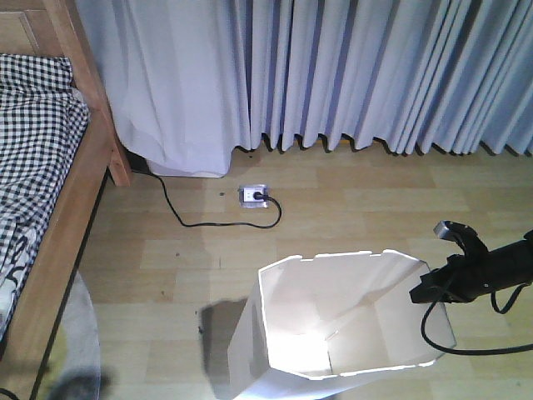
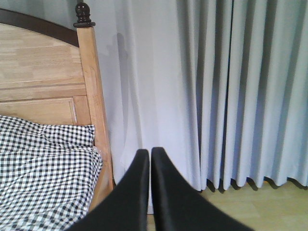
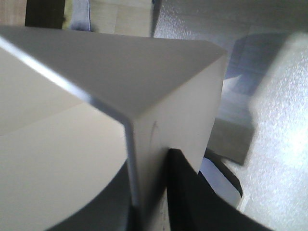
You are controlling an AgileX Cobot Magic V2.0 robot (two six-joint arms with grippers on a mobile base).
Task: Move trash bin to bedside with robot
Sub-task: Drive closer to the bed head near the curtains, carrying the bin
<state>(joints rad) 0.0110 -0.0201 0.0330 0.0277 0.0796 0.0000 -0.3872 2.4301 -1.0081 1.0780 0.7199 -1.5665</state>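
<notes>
White bin is held near-centre off the floor, well right of the bed, its right rim pinched by the right gripper, presumably for carrying; left gripper closed, empty.

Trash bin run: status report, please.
Left gripper shut, empty. Right gripper shut on trash bin rim. Bin short of bed; floor cable lies beyond.

Left gripper: black fingers pressed together, tips touching, nothing between them.
Right arm: thin, black, reaching in from the right, cable looped beneath.
Right gripper: fingers clamped on either side of the trash bin wall.
</notes>
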